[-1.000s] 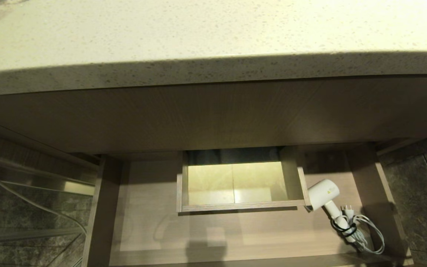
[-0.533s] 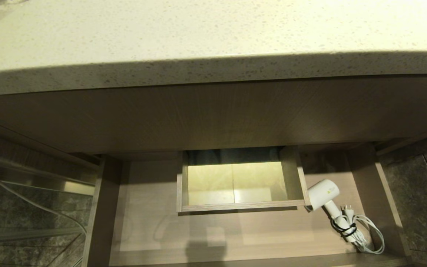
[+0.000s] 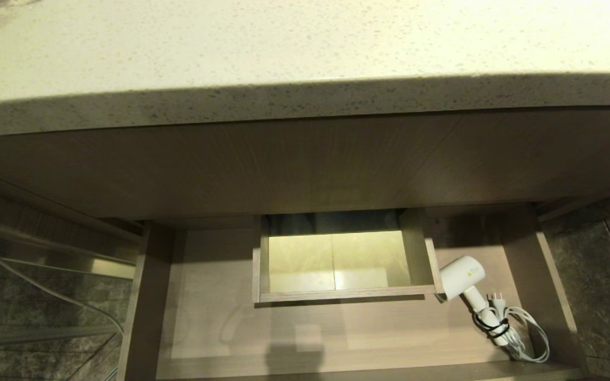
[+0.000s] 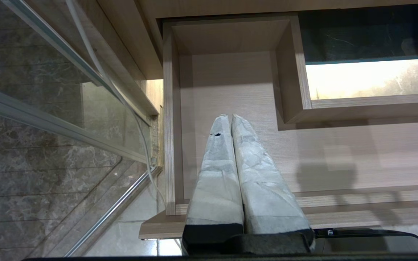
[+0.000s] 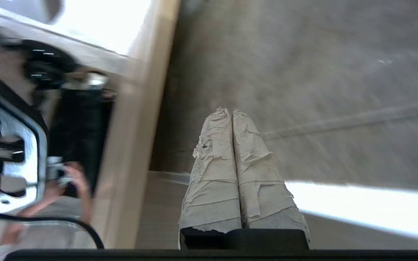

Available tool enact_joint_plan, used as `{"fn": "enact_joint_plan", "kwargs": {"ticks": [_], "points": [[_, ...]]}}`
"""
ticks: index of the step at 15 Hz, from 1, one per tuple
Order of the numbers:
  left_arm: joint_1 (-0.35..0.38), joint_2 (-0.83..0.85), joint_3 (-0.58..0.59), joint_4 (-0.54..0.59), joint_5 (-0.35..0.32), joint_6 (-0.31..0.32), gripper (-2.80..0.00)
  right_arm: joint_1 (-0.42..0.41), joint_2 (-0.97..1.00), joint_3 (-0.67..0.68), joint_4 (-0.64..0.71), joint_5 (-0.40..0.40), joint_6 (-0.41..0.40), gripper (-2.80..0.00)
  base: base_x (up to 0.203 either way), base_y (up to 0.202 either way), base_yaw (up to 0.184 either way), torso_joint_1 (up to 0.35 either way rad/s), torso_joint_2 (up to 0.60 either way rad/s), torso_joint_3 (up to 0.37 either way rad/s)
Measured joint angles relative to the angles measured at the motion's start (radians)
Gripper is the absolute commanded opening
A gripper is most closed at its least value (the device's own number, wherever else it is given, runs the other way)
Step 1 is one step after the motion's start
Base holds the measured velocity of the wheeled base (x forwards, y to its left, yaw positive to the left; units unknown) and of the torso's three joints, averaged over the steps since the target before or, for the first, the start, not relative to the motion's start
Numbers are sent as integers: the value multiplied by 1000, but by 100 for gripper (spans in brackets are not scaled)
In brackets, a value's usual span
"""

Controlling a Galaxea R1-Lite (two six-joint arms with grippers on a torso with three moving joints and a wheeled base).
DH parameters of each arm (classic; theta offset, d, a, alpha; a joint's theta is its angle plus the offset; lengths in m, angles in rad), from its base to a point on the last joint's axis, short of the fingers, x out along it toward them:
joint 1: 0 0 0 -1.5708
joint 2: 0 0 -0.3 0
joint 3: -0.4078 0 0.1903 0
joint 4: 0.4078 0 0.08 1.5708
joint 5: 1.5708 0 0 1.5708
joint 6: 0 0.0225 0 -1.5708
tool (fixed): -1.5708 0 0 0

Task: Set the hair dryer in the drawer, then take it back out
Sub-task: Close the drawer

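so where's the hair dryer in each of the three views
Head view: the hair dryer lies on the drawer floor, lower right, just right of the walled cut-out.
Left wrist view: not in it; only the drawer's left part shows.
Right wrist view: not in it.
Shared landmark: the cut-out, in the head and left wrist views.

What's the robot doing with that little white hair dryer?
Right now nothing is holding it. The hair dryer lies in the open drawer, near its right side, next to the walled cut-out, with its cord bundled beside the handle. The left gripper hangs over the drawer's left part with its jaws shut and empty. The right gripper is outside the drawer, over the dark floor, jaws shut and empty too.
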Motion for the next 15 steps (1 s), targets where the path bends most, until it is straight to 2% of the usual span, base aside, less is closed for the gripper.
{"fn": "enact_joint_plan", "kwargs": {"ticks": [6, 10, 15], "points": [[0, 0, 0, 0, 0, 0, -280, -22, 206, -57, 0, 25, 3, -280, 0, 0, 0, 0, 0, 0], [0, 0, 0, 0, 0, 0, -280, -24, 311, -142, -9, 51, 4, -280, 0, 0, 0, 0, 0, 0], [0, 0, 0, 0, 0, 0, -280, -21, 400, -192, -100, 63, 7, -280, 0, 0, 0, 0, 0, 0]]}}
